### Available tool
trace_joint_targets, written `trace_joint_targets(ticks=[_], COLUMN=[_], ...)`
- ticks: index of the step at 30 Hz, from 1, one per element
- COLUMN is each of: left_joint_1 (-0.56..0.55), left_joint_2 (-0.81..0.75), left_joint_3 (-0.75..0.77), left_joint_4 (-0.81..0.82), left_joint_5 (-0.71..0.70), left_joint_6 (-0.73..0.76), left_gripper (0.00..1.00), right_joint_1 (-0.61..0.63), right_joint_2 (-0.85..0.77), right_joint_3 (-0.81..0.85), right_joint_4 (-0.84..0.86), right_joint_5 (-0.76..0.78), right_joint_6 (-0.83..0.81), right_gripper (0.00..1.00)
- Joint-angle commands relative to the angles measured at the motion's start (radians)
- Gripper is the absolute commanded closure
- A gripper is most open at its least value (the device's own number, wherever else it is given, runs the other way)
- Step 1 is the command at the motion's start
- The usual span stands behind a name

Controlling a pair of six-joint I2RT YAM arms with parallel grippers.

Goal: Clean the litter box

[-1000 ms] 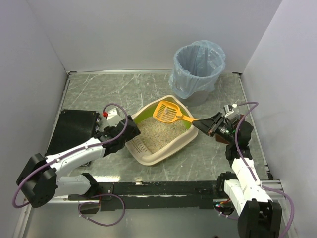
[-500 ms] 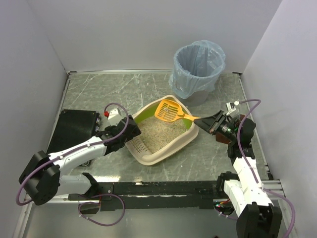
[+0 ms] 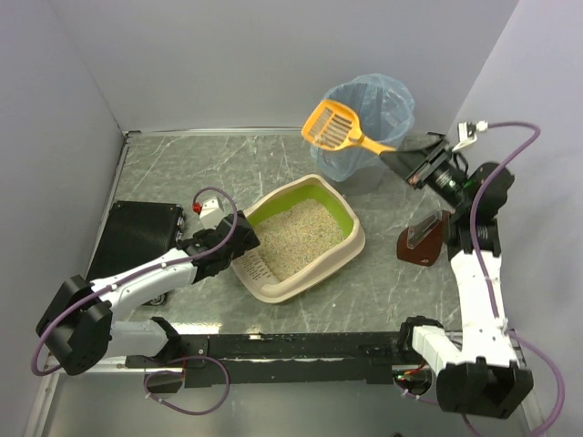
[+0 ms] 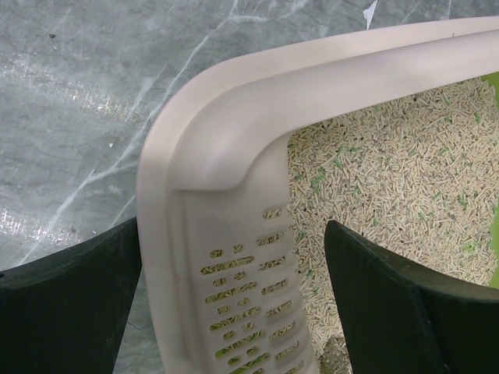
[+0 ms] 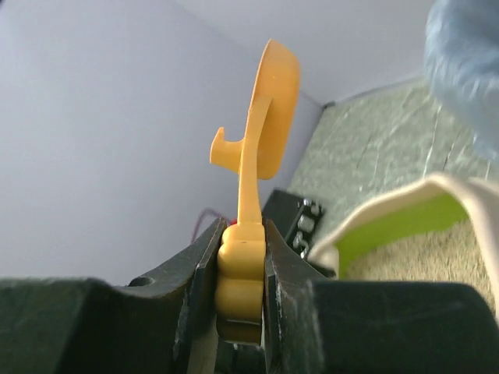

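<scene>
The litter box sits mid-table with a cream rim, a lime-green inner wall and beige litter. My left gripper is open and straddles the slotted lip. One of its fingers lies against the outer rim. The other finger is inside over the litter, a small gap off the lip. My right gripper is shut on the handle of the orange scoop. It holds the scoop raised at the near left edge of the bin. I cannot tell what the scoop carries.
The grey bin with its light-blue bag stands at the back right. A brown holder sits on the table right of the box, under the right arm. A black box lies at the left. White walls close in the table on three sides.
My right gripper has lifted the scoop out of the litter box and up to the bin, uncovering the brown holder. My left gripper has crept slightly right at the rim.
</scene>
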Motion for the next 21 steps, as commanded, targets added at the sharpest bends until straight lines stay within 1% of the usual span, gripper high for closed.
trace_joint_targets(ticks=[1, 2, 3, 4, 9, 10, 12, 13, 14, 15, 16, 17, 18, 19, 21], left_joint_1=[0.004, 0.006, 0.004, 0.006, 0.009, 0.007, 0.007, 0.009, 0.009, 0.009, 0.009, 0.009, 0.009, 0.009, 0.009], left_joint_2=[-0.037, -0.051, -0.056, -0.069, -0.102, -0.108, -0.111, -0.113, -0.113, -0.114, -0.117, -0.119, -0.120, -0.122, -0.120], left_joint_3=[0.014, 0.007, 0.002, -0.003, -0.032, -0.036, -0.038, -0.039, -0.039, -0.039, -0.041, -0.042, -0.044, -0.047, -0.050], left_joint_4=[0.065, 0.068, 0.062, 0.059, 0.054, 0.053, 0.050, 0.043, 0.042, 0.042, 0.042, 0.045, 0.048, 0.050, 0.056], left_joint_5=[0.025, 0.025, 0.023, 0.019, 0.023, 0.023, 0.020, 0.017, 0.017, 0.019, 0.020, 0.020, 0.022, 0.022, 0.026], left_joint_6=[0.004, 0.003, 0.001, -0.005, -0.019, -0.025, -0.028, -0.031, -0.031, -0.031, -0.033, -0.031, -0.030, -0.033, -0.033], left_gripper=[0.03, 0.03, 0.03, 0.03, 0.03, 0.03, 0.03, 0.03, 0.03, 0.03, 0.03, 0.03, 0.03, 0.03, 0.03], right_joint_1=[-0.037, -0.046, -0.057, -0.065, -0.126, -0.131, -0.132, -0.132, -0.132, -0.132, -0.129, -0.128, -0.125, -0.113, -0.094], right_joint_2=[0.117, 0.163, 0.183, 0.228, 0.315, 0.338, 0.355, 0.369, 0.377, 0.381, 0.387, 0.392, 0.395, 0.407, 0.432], right_joint_3=[0.139, 0.165, 0.225, 0.254, 0.356, 0.376, 0.438, 0.459, 0.478, 0.517, 0.531, 0.558, 0.571, 0.577, 0.606], right_joint_4=[0.014, -0.001, -0.021, -0.070, -0.080, -0.125, -0.191, -0.219, -0.301, -0.345, -0.369, -0.436, -0.460, -0.475, -0.540], right_joint_5=[0.062, 0.071, 0.077, 0.080, 0.102, 0.108, 0.177, 0.212, 0.250, 0.333, 0.368, 0.401, 0.453, 0.468, 0.507], right_joint_6=[0.064, 0.061, 0.050, 0.038, 0.065, 0.032, -0.017, -0.086, -0.113, -0.143, -0.218, -0.246, -0.274, -0.341, -0.390], right_gripper=[1.00, 1.00, 1.00, 1.00, 1.00, 1.00, 1.00, 1.00, 1.00, 1.00, 1.00, 1.00, 1.00, 1.00, 1.00])
